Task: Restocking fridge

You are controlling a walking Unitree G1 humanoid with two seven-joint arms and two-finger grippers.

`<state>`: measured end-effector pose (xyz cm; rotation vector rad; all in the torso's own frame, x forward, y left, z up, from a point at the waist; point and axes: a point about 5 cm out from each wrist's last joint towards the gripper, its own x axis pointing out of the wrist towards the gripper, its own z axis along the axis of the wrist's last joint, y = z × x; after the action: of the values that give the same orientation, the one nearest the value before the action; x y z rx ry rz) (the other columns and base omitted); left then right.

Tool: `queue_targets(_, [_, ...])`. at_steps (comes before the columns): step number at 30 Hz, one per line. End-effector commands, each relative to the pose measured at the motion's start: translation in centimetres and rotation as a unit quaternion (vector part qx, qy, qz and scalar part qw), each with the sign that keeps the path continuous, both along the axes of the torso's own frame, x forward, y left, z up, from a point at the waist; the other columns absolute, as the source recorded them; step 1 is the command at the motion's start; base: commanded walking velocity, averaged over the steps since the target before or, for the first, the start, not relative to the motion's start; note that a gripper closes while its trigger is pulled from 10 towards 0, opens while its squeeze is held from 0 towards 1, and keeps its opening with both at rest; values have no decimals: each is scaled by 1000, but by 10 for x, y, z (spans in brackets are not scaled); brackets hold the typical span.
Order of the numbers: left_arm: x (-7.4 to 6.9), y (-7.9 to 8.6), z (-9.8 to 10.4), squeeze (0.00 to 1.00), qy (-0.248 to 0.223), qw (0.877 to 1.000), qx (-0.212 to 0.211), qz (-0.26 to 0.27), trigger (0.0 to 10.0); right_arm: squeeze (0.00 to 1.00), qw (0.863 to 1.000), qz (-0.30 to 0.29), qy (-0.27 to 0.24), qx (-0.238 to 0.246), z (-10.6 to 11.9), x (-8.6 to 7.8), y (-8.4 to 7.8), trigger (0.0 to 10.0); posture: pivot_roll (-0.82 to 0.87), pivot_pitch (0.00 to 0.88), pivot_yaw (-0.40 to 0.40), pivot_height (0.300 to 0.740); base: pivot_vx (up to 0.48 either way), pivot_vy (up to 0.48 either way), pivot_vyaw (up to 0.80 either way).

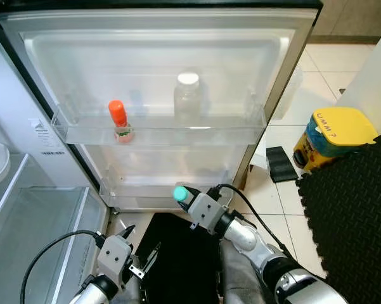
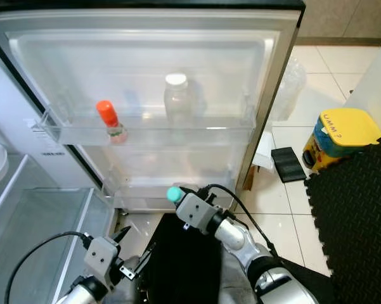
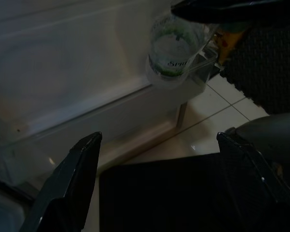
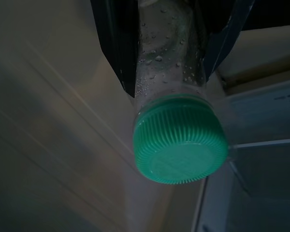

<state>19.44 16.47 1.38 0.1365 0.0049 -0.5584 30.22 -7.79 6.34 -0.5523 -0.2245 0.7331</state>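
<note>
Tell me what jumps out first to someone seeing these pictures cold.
The open fridge door stands out first: its upper shelf holds an orange-capped bottle on the left and a white-lidded clear jar near the middle. Below, the right pincer grips a green-capped bottle at the door's lower shelf. The left pincer hangs open low on the left.

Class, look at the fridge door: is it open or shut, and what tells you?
Open. The fridge door is swung wide, showing its inner shelves with an orange-capped bottle and a white-lidded jar standing in the upper one.
</note>
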Motion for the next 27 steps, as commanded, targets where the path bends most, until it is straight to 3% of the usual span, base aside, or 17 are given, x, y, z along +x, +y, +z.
queue_targets(1, [-6, 5, -4, 0, 16, 1000, 9, -3, 10000, 0, 999, -20, 26, -27, -13, -3, -8, 10000, -81, 263, 2, 622, 0, 0, 0])
queue_targets(27, [-6, 10, 1, 0, 13, 1000, 13, -2, 10000, 0, 997, -53, -34, 43, 29, 25, -9, 10000, -67, 273, 2, 622, 0, 0, 0])
